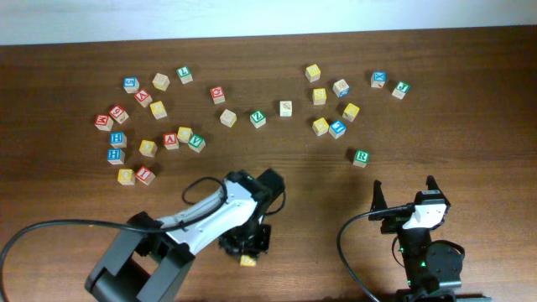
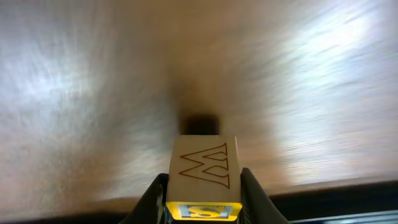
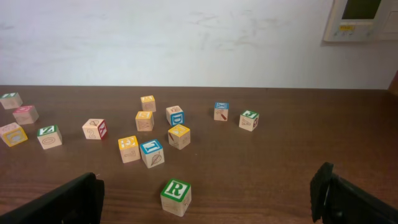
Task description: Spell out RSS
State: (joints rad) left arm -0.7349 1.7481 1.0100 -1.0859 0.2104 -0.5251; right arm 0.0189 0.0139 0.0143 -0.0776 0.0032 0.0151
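The left gripper (image 1: 246, 248) had closed partway on a yellow block (image 2: 203, 177), one finger (image 2: 152, 198) pressed against each side. The block sat between the fingertips, low over the near part of the table (image 1: 319, 210), well apart from the scattered blocks further back. Being a cube, it had no long axis. Its yellow-framed face was turned back towards the wrist, and a bare wood face with a line drawing showed above it. The letter on the yellow face was seen at a steep slant and could not be read.

The right gripper (image 1: 404, 189) stood wide open and held nothing. The R block (image 3: 176, 196) lay flat on the table just ahead of it, slightly to the left of the midline between the fingers and touching neither. Its green-framed face was up, with the top of the letter pointing away from the robot. Other yellow blocks (image 1: 320, 96) lay further back.
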